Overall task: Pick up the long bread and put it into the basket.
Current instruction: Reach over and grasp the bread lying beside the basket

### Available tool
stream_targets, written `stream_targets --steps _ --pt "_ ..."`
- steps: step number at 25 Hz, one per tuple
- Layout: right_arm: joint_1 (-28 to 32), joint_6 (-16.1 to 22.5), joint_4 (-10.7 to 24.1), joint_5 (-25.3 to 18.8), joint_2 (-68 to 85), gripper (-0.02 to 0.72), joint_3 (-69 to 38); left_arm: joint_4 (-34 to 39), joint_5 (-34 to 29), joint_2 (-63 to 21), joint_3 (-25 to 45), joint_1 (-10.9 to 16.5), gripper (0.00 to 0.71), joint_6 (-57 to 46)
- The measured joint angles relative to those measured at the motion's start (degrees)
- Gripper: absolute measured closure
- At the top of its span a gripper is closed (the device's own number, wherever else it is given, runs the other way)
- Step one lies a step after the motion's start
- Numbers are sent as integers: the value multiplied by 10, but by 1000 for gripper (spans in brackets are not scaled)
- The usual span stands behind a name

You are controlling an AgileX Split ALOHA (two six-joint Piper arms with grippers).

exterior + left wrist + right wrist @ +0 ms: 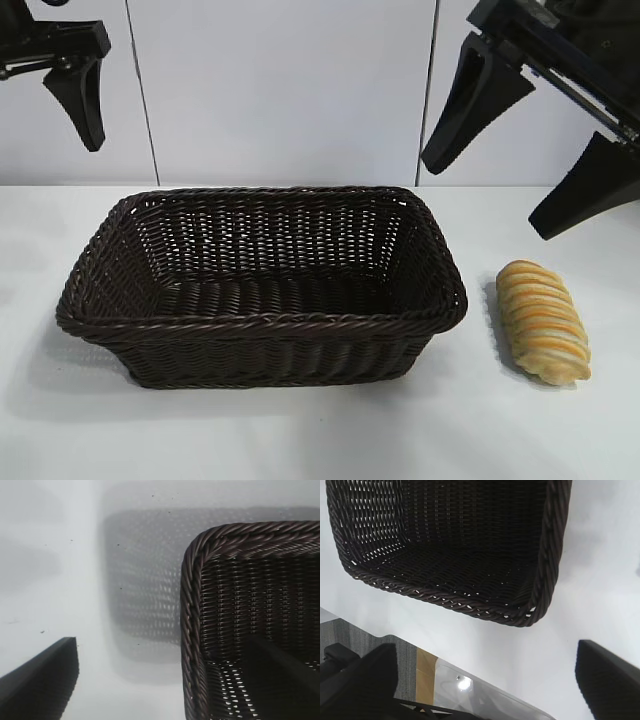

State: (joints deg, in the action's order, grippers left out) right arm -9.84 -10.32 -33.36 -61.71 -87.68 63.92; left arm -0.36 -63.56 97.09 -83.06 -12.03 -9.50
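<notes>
The long bread (543, 322), a ridged golden loaf, lies on the white table just right of the basket (260, 322), apart from it. The dark woven basket stands mid-table with nothing in it. My right gripper (487, 198) hangs open high above the gap between bread and basket, holding nothing. In the right wrist view that gripper (485, 680) looks down on the basket (547, 555), and the bread is out of that view. My left gripper (160, 680) is open and raised over the basket's left end (192, 620); one of its fingers (85, 100) shows at the exterior view's upper left.
The white table (300, 430) spreads in front of the basket and around the bread. A pale panelled wall (280, 90) stands behind. The right wrist view shows the table's edge (485, 672), with grey floor (402, 650) beyond it.
</notes>
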Motion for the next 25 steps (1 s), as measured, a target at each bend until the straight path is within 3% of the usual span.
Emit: stream_targets --steps 4,11,15,21,25 --pt "0 -1 3 -3 0 20 0 4 -5 -18 0 15 69 0" --pt "0 -6 8 -7 0 20 0 9 -9 -25 0 17 69 -1" --pt "0 -9 8 -16 0 20 0 28 -42 -27 0 28 69 6" --pt "0 -11 8 -18 0 20 0 42 -58 -64 0 81 69 27" --pt "0 -11 8 -18 0 20 0 47 -67 -106 0 140 69 54"
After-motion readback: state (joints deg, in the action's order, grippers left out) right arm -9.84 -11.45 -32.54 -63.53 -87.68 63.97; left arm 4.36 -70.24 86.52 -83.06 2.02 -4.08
